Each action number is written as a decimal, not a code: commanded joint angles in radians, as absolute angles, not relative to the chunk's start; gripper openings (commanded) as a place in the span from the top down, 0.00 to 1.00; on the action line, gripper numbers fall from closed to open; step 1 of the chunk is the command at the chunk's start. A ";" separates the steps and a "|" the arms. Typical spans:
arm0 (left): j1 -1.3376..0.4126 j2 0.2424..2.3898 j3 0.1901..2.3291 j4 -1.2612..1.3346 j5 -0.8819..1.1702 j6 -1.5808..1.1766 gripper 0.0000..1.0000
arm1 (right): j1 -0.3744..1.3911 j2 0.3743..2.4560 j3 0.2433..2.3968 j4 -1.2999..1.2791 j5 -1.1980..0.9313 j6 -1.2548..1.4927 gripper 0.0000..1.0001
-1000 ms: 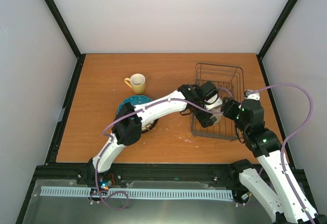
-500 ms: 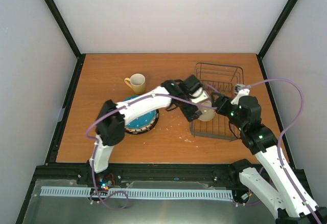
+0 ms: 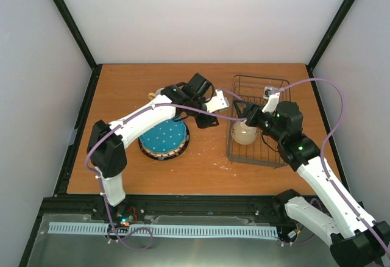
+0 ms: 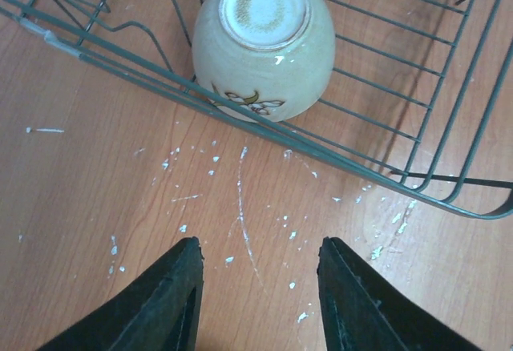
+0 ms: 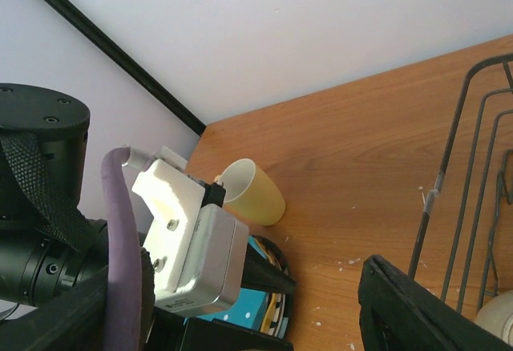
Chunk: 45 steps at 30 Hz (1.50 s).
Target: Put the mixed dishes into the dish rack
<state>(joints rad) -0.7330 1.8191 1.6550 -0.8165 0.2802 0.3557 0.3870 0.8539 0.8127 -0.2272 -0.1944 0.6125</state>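
Bowl sits inverted inside the dish rack, against its near-left rail, probably to drain without rolling. Left hand hovers over the bench just outside that rail, jaws half spread, empty. Right hand hangs over the rack, jaws wide, empty. Teal plate tops the stack left of the rack; mug stands beyond. Rack slots behind the bowl are open.

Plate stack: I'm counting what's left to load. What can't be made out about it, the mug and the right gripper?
- Plates under the teal dotted plate: top view, it covers them; only a striped rim shows.
- Yellow mug: top view, the left arm hides most; right wrist view, handle out of sight.
- Right gripper: right wrist view cuts off its fingers; they are open, though.
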 commanded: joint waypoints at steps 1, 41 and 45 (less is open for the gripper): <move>-0.086 1.687 1.757 -0.839 0.218 0.040 0.59 | 0.266 0.748 0.794 -0.566 0.205 0.580 0.33; -0.390 1.641 1.527 -0.778 0.031 0.034 0.51 | 0.273 1.155 0.869 0.383 -0.497 0.653 0.28; -0.467 1.682 1.533 -0.783 -0.006 0.021 0.52 | 0.286 1.229 0.903 0.466 -0.524 0.676 0.27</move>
<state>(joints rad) -0.5968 1.7077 1.4818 -0.7570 0.1593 0.3134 0.3836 1.2213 0.8707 0.3531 -0.5148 0.6388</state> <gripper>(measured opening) 0.487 0.723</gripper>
